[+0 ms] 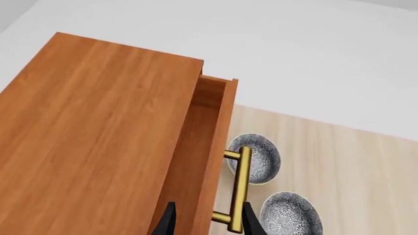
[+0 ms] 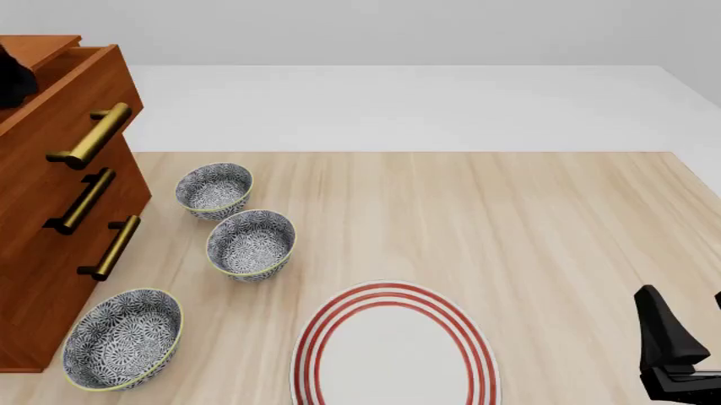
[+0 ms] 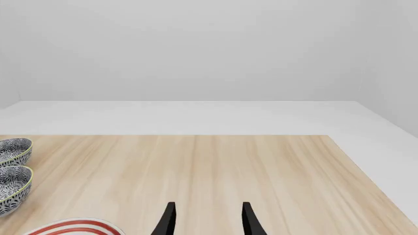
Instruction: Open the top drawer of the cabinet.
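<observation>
The cabinet stands at the table's left edge; its flat top fills the left part of the left wrist view. The top drawer is pulled out a little, and its open inside shows in the left wrist view. Its brass bar handle also shows in the left wrist view. My left gripper is open above the drawer front: one finger is over the drawer's inside, the other just outside the handle. In the front view it is a black shape at the picture's edge. My right gripper is open and empty, low at the near right.
Two lower drawers with brass handles are shut. Three patterned bowls stand right in front of the cabinet. A red-ringed white plate lies at the near middle. The wooden table ends at the right.
</observation>
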You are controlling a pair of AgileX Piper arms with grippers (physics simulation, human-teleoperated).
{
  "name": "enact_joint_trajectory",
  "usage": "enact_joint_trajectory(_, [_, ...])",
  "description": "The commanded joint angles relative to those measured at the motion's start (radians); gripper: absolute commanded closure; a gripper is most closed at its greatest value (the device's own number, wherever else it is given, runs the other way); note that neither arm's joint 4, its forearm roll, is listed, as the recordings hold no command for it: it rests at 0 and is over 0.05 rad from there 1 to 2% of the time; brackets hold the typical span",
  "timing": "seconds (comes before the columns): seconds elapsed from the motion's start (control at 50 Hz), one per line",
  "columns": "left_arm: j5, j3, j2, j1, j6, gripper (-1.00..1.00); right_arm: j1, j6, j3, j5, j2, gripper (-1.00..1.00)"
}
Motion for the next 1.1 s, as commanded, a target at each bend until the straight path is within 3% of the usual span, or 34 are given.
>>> enact_joint_trajectory(0.02, [-0.016,0.011,0.016,0.001,0.005,-1.00,0.000,-0.001,0.000,0.000,0.000,-1.00])
enact_joint_trajectory(1.1, [-0.085,0.090,0.080,-0.005,0.014,-1.00,0.000,0.000,0.000,0.000,0.000,-1.00])
